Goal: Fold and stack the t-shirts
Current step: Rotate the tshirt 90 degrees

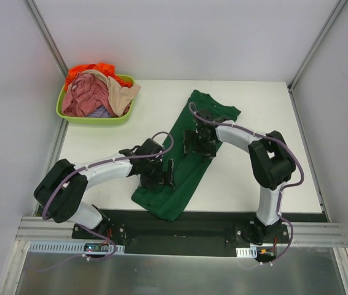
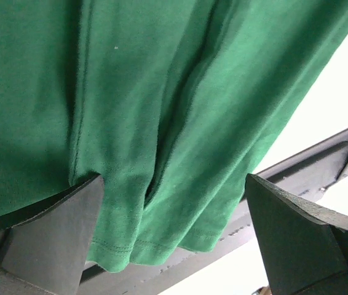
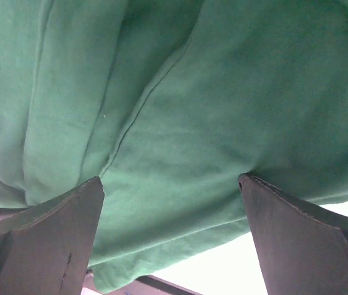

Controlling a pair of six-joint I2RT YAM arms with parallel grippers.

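A dark green t-shirt [image 1: 186,167] lies in a long diagonal strip on the white table, from the far middle to the near edge. My left gripper [image 1: 160,174] is open and pressed down on its near part; the cloth [image 2: 162,123] fills the left wrist view and its hem [image 2: 137,249] lies between the fingers. My right gripper [image 1: 200,142] is open on the shirt's middle, with green cloth [image 3: 180,123] spread between its fingers. Pink [image 1: 83,98], orange [image 1: 88,69], beige [image 1: 120,93] and lavender [image 1: 100,112] shirts are piled in the tub.
A lime-green plastic tub [image 1: 94,118] stands at the far left corner of the table. A black base strip [image 1: 180,224] runs along the near edge. White walls with metal posts enclose the table.
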